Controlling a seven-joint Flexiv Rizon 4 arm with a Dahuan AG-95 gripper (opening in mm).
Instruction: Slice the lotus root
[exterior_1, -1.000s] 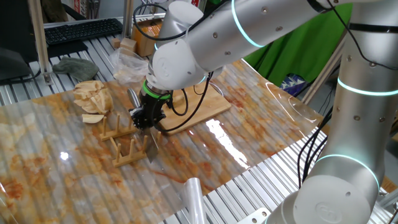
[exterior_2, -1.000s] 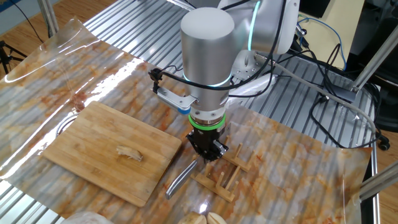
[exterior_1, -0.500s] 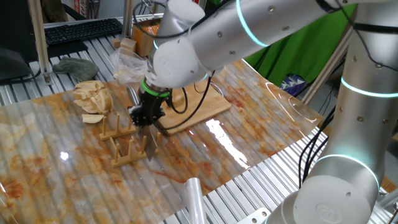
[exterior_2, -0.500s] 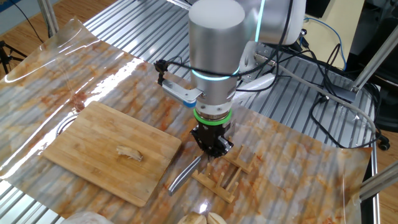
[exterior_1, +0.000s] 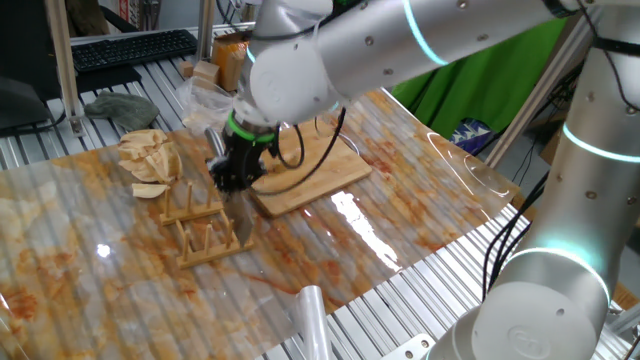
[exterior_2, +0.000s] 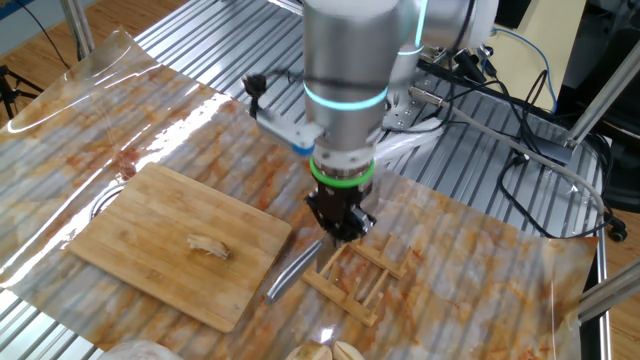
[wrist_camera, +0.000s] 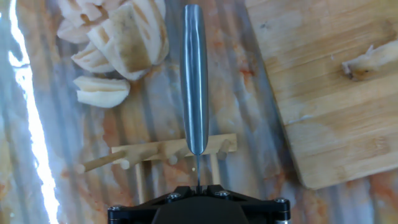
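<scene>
The gripper (exterior_2: 341, 228) points straight down and is clenched on the knife (wrist_camera: 194, 81), pinching the thin spine of the blade from above, so the handle sticks out level ahead of it. That grip keeps the cutting edge facing down, ready for a chop, and the hand view shows the handle running straight away from the jaws, which suggests the knife sits squarely rather than skewed.

The knife hangs over the wooden rack (exterior_1: 200, 228), whose upright pegs are there to hold a blade on edge so that it can be grasped from the top. In the fixed views the blade's lower edge looks close to the pegs; whether it is fully clear of them cannot be told.

The lotus root (exterior_2: 208, 245) lies near the middle of the cutting board (exterior_2: 140, 225), a small pale piece well apart from the gripper, in open view with board all round it, so there is room for the blade to come down. The board sits just beside the rack, a short carry away.

A heap of pale wedges (exterior_1: 148, 155) lies on the bench (exterior_1: 330, 250) beyond the rack, off the board and out of the knife's path. Judging from this, no cutting is under way yet.
</scene>
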